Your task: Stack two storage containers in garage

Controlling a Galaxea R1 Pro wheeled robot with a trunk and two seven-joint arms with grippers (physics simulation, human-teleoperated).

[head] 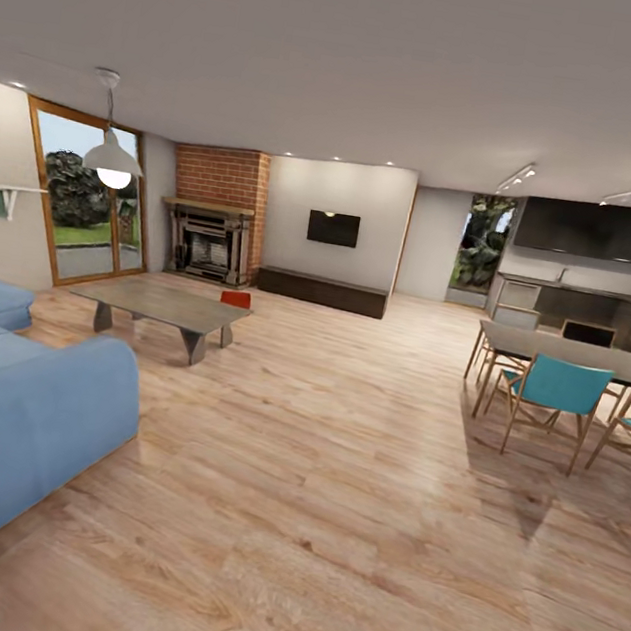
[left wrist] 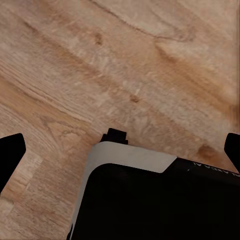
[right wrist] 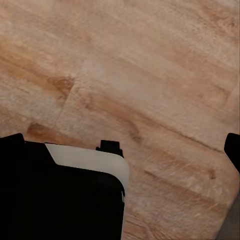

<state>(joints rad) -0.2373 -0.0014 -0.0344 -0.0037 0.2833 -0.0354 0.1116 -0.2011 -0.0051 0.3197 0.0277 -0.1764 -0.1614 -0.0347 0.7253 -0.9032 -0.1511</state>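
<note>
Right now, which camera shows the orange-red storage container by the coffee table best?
The head view: the storage container sits small and far off, behind the coffee table. Both wrist views look down at wood-plank floor and the robot's dark base.

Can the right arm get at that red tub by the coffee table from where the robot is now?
Probably not. The red tub sits far across the wood floor, past the coffee table. The right gripper points down at bare planks with jaws spread, so the robot likely must drive closer first.

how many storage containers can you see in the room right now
1 shows: an orange-red storage container just beyond the far end of the low coffee table, before the brick fireplace. The second may be hidden.
</note>
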